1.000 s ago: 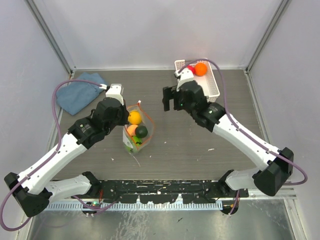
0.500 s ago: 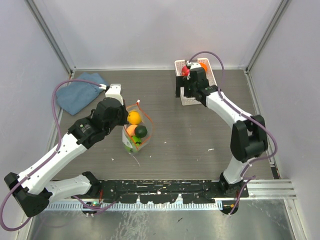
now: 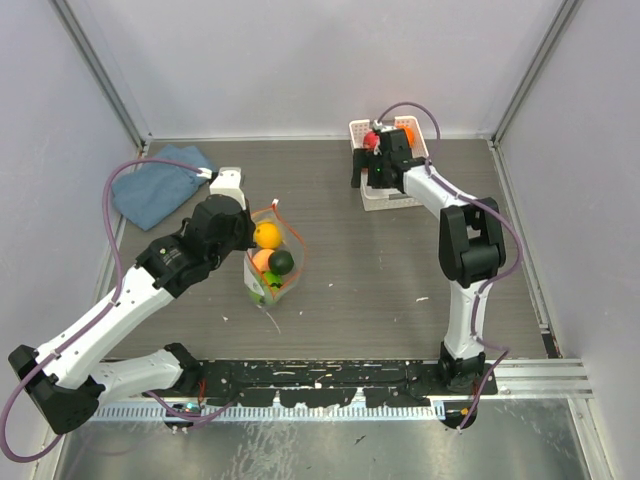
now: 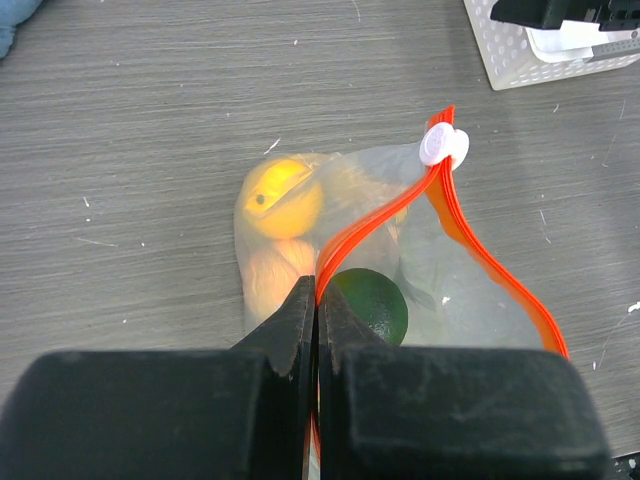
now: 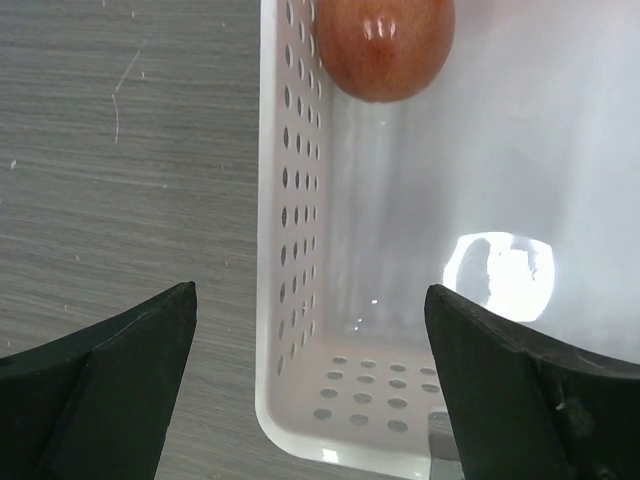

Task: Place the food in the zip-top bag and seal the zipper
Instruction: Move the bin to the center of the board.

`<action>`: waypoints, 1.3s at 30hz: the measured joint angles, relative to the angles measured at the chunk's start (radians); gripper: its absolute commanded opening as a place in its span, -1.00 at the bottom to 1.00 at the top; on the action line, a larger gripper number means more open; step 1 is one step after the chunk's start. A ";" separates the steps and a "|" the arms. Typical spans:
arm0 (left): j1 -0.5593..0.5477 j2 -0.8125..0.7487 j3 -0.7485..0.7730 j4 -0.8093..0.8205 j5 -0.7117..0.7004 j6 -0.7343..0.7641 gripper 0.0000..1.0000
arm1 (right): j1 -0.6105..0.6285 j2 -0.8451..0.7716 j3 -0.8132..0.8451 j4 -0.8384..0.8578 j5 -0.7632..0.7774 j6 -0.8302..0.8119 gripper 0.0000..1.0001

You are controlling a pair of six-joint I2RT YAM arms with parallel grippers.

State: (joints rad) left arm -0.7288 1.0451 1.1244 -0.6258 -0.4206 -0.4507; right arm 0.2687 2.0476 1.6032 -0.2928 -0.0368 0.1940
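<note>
The clear zip-top bag [image 3: 272,265] stands on the table with its mouth open, also in the left wrist view [image 4: 450,300]. Inside it are a yellow fruit [image 4: 283,198], a peach [image 4: 268,285] and a green fruit [image 4: 375,300]. My left gripper [image 4: 317,300] is shut on the red-orange zipper [image 4: 370,222] strip, partway along one side of the bag's mouth. My right gripper [image 5: 310,330] is open above the near corner of the white basket [image 5: 290,200]. A red fruit [image 5: 385,45] and an orange fruit [image 3: 405,133] lie in the basket.
The white basket [image 3: 395,203] stands at the back right near the wall. A blue folded cloth [image 3: 160,185] lies at the back left. Frame posts and walls close in the table on three sides.
My right arm has moved across and down to the basket, its gripper still open. The left gripper and the bag have not moved.
</note>
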 measured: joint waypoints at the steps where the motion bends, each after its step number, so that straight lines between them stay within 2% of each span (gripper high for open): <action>1: 0.001 0.000 0.000 0.000 0.000 0.000 -1.00 | -0.003 0.000 -0.006 -0.003 -0.008 0.001 1.00; 6: 0.005 0.000 0.000 0.000 0.001 0.000 -1.00 | -0.022 -0.003 -0.056 -0.010 -0.026 0.003 1.00; 11: 0.005 0.000 0.000 0.000 0.002 0.000 -1.00 | -0.037 -0.049 -0.173 -0.023 -0.028 0.022 1.00; 24: 0.005 0.000 0.000 0.000 0.006 0.000 -1.00 | -0.042 -0.310 -0.417 -0.082 -0.013 0.068 1.00; 32: 0.005 0.000 0.000 0.000 0.006 0.000 -1.00 | -0.042 -0.437 -0.419 -0.070 -0.020 0.071 1.00; 39: 0.005 0.000 0.000 0.000 0.006 0.000 -1.00 | -0.052 -0.450 -0.394 -0.050 0.077 0.070 1.00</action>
State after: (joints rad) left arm -0.7242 1.0451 1.1244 -0.6258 -0.4145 -0.4511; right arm 0.2169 1.5978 1.2087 -0.3428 0.0402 0.2642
